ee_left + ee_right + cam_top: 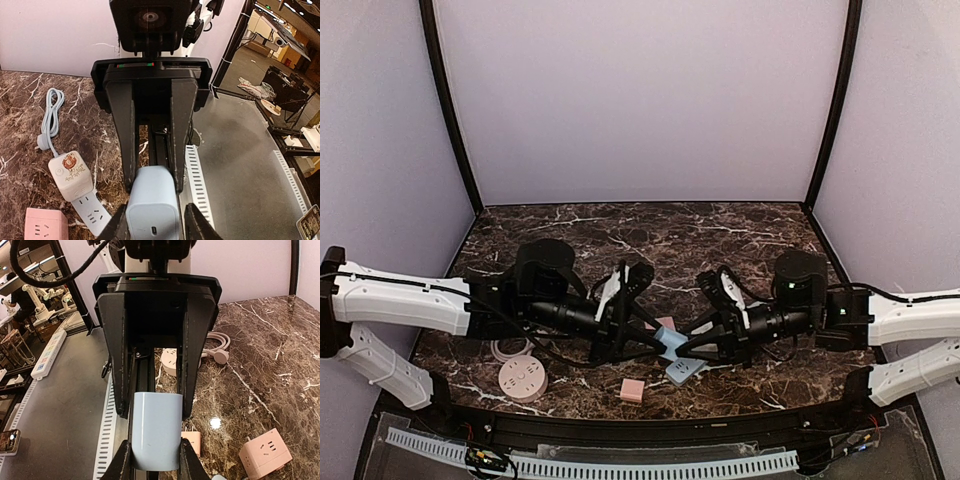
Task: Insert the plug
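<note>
The plug, a smooth pale-blue block with rounded corners and a small oval slot in the end face seen from the left wrist, hangs off the table between the two arms, which meet nose to nose over the near middle of the dark brown, white-veined marble table. The right gripper is clamped on it, its black fingers tight against both flanks. The left gripper straddles the plug's other end with its fingers close alongside, though a thin dark gap shows on one side and I cannot tell whether it is gripping. Just below the plug, toward the near edge, lies a flat pale-blue power strip, and nearer that edge a pink cube socket. To the plug's left sit a round pink socket and a coiled white cable. From the left wrist, a white cube socket with a printed sticker and a pale looped cord lies beside the strip. A white slotted cable rail runs along the near edge in front of the plug. The widest stretch of marble lies beyond the plug, toward the matte lavender back wall and its black corner posts.
</note>
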Controlling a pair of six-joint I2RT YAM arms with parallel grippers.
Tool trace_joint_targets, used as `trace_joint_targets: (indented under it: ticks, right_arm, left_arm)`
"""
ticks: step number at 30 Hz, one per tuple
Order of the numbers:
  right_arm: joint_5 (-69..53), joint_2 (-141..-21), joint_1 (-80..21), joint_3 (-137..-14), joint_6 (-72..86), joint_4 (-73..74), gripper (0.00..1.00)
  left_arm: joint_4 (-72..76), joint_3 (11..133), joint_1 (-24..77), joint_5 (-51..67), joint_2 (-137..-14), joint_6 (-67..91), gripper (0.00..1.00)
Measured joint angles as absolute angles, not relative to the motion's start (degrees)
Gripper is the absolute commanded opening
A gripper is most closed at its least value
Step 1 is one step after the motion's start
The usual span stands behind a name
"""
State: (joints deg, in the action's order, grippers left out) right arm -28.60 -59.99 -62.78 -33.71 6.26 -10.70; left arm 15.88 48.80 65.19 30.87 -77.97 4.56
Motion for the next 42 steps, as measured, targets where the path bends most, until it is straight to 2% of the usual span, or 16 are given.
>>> trace_joint_targets:
  ticks: [4,7,9,11,13,15,17,19,26,31,37,42]
  right_arm:
    - [-29.0,-60.2,-62.8,-33.7,6.0,-10.5,0.0]
    - [-28.9,-60.3,-62.8,-33.7,5.8,-9.9,0.0]
    - [-28.9,-60.3,-62.8,-33.7,5.8,-9.8,0.0]
    - [-28.7,-60.3,-62.8,-33.6,5.8,-9.8,0.19]
    - [-28.2,-60.3,-62.8,-33.6,5.9,-9.8,0.55]
    - [-26.9,-60.3,-62.9,-33.6,6.4,-10.0,0.8]
    - [-24.3,-60.2,-63.0,-33.6,6.7,-10.0,0.92]
    - [-21.5,-59.9,-63.0,-33.7,7.8,-9.5,0.98]
    - [-7.4,-57.5,-63.0,-36.5,13.5,-0.6,0.99]
    - [8.8,-55.7,-63.0,-40.2,19.2,8.3,0.99]
    - [25.0,-55.2,-63.0,-40.6,24.0,14.9,0.99]
    - [30.7,-55.2,-63.0,-40.6,27.0,17.7,0.99]
  left_arm:
    - [16.0,48.8,65.1,31.2,-78.7,5.2,0.21]
    - [16.0,48.8,65.0,31.5,-79.2,6.1,0.03]
    - [16.0,48.8,65.0,31.8,-79.3,6.5,0.01]
    - [16.1,48.8,64.9,32.0,-79.3,6.7,0.01]
    - [16.2,48.8,64.8,32.0,-79.3,7.1,0.01]
    - [16.6,48.8,64.8,32.0,-79.5,7.7,0.01]
    - [17.1,48.8,65.1,32.1,-79.7,8.4,0.01]
    - [17.0,48.8,65.2,31.7,-79.7,8.8,0.01]
    - [11.1,49.5,65.3,23.2,-79.6,9.7,0.01]
    - [2.7,53.8,66.5,14.2,-80.7,10.1,0.01]
    - [-6.9,61.7,69.3,4.8,-86.3,12.1,0.01]
    - [-15.0,67.9,70.4,0.0,-93.4,14.3,0.01]
